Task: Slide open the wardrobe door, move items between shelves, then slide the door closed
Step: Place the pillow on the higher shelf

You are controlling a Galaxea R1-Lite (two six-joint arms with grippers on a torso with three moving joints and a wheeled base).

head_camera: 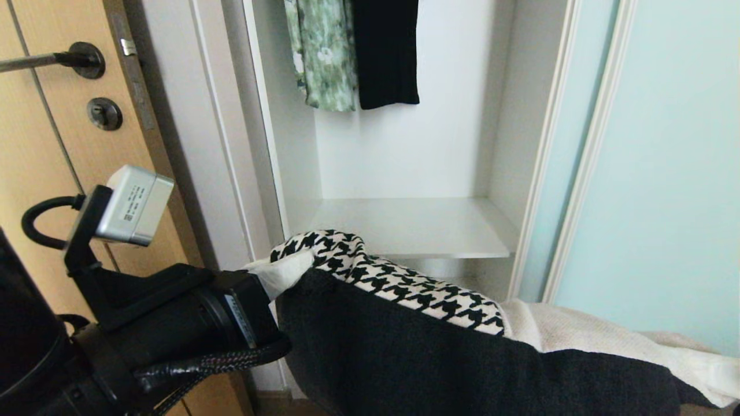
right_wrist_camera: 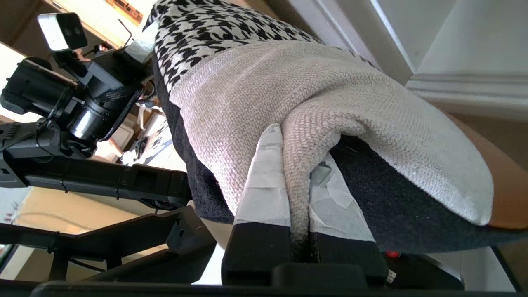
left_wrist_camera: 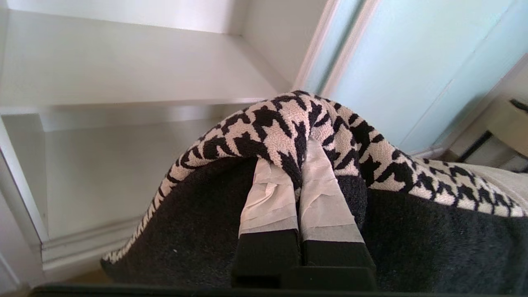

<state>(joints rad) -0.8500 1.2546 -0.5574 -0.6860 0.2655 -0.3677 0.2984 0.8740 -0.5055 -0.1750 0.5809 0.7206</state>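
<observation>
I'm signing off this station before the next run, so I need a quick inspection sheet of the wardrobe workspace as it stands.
Surface: white shelf bare on the part in view, with the compartment below it open.
Job's things: one houndstooth and cream cushion held in front of the shelf; sliding wardrobe door pushed to the right, compartment open.
Clutter: nothing seen.
Grippers: left pincer shut on the cushion's houndstooth edge; right pincer shut on a fold of the cushion's cream part.
Cables: braided black cable along the left arm.
Surroundings: green floral garment and black garment hanging above; oak door on the left.
</observation>
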